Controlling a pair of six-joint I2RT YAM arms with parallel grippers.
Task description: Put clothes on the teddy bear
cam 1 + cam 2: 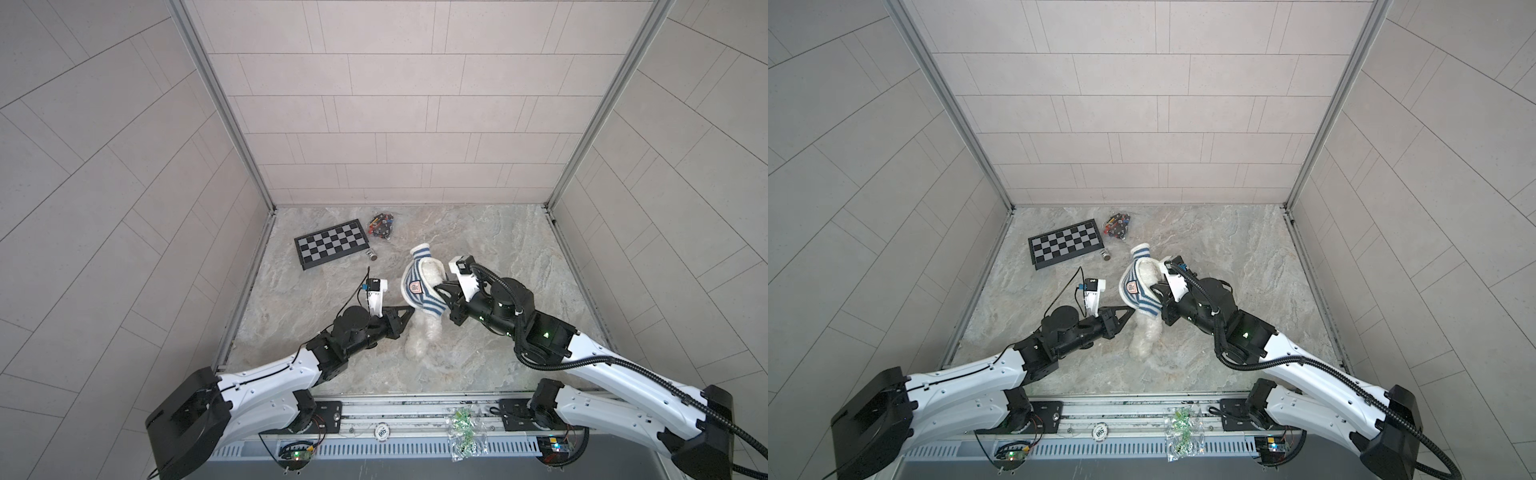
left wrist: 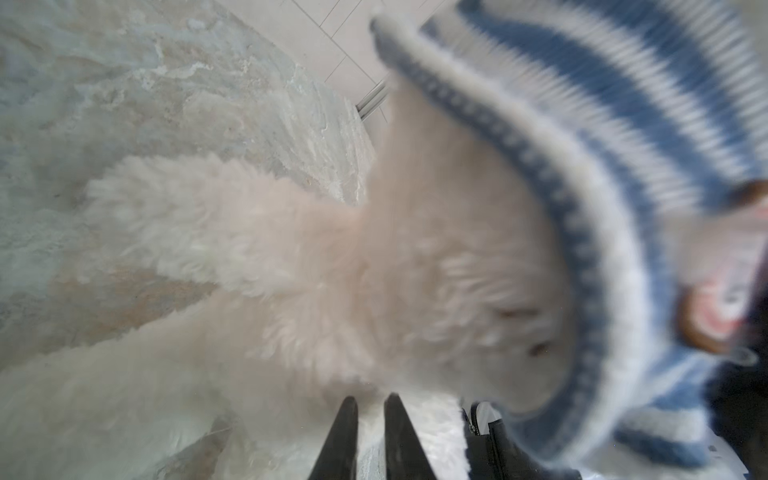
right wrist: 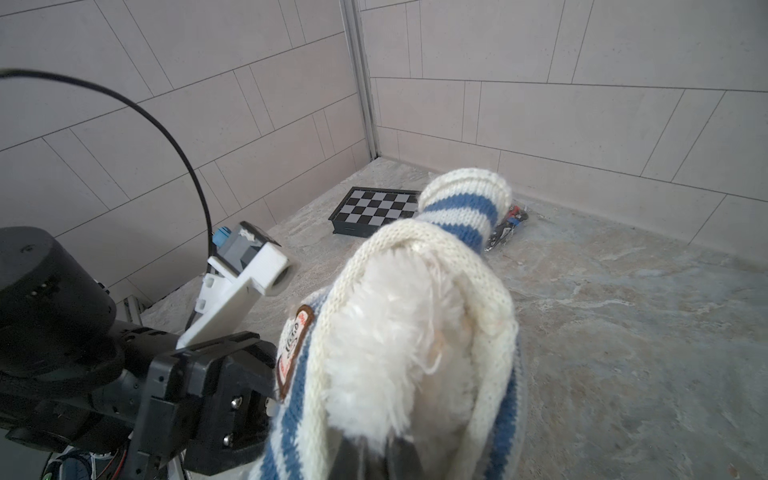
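Half done, by estimate. The teddy bear point(image 1: 424, 332) is found lying near the middle of the surface point(image 1: 519, 257), between the two arms. Its upper part is covered by a striped shirt point(image 1: 415, 286), while two fluffy limbs and some trunk are left bare toward the near edge. One sleeve point(image 1: 420, 252) is seen sticking out toward the back, apparently empty. No head is seen in either top view. Still to be done, it is judged: head and arms worked through, hem drawn down, shirt straightened.

Right claw point(image 1: 441, 291): clenched at the rim of the shirt's wide opening, where knit and fur meet. Which of the two is pinched cannot be told from the right wrist view.

Left claw point(image 1: 409, 311): set against the bear just under the hem. In the left wrist view the jaws are seen nearly together, with fur in the narrow gap. Whether that fur is gripped cannot be told.

Containers noted:
- A clear bag point(image 1: 381, 224) at the back is filled with small coloured parts.
- A chequered board case point(image 1: 331, 244) lies flat beside it, and nothing of its inside can be seen.
- A second clear bag point(image 1: 463, 432), holding green bits, rests on the front rail.
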